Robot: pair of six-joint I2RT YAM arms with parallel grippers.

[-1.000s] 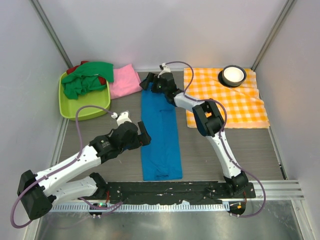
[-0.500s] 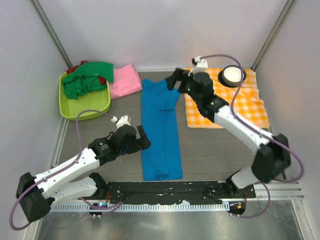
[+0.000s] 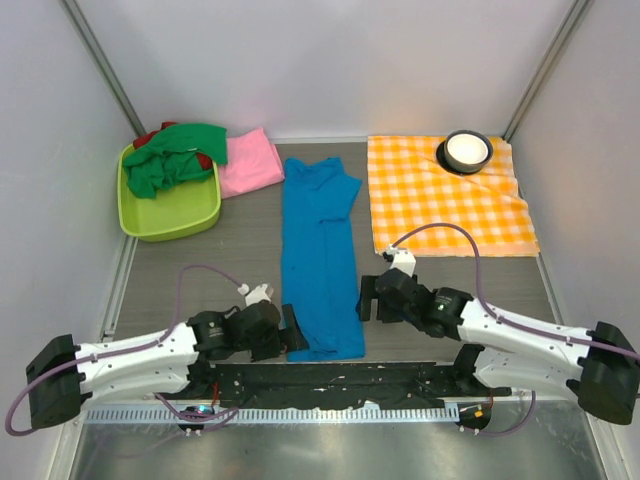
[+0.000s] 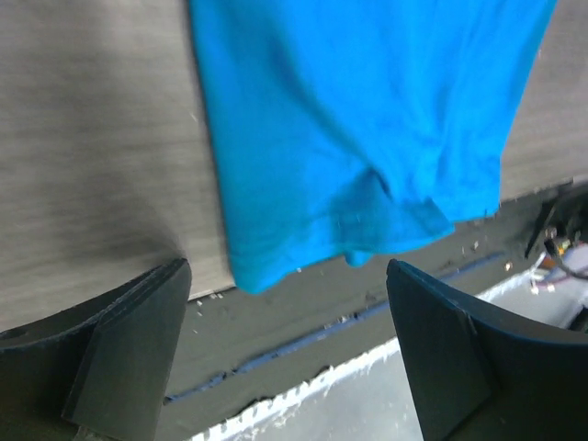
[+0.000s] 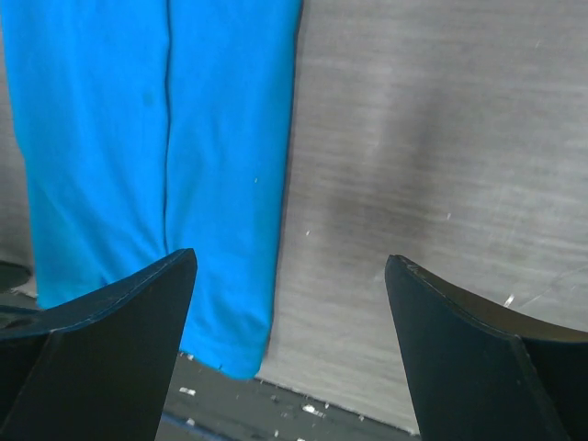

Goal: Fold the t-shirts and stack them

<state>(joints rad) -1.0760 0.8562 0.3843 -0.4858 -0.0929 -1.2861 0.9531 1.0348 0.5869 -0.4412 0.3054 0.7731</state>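
The blue t-shirt [image 3: 320, 250] lies flat in a long narrow strip on the table [image 3: 220, 265]. Its hem reaches the black strip [image 3: 400, 378] at the near edge. Left of its collar end lie the pink t-shirt [image 3: 248, 162] and a green tub [image 3: 170, 222], which holds the green t-shirt [image 3: 178, 158] and the red t-shirt [image 3: 146, 138]. To its right are a checked cloth [image 3: 450, 205] and a bowl [image 3: 467, 150]. The left gripper [image 3: 292, 336] is at its near left corner and the right gripper [image 3: 367, 299] is just beside its right edge. Both have their jaws wide apart and hold nothing. Bare table shows along both long edges.
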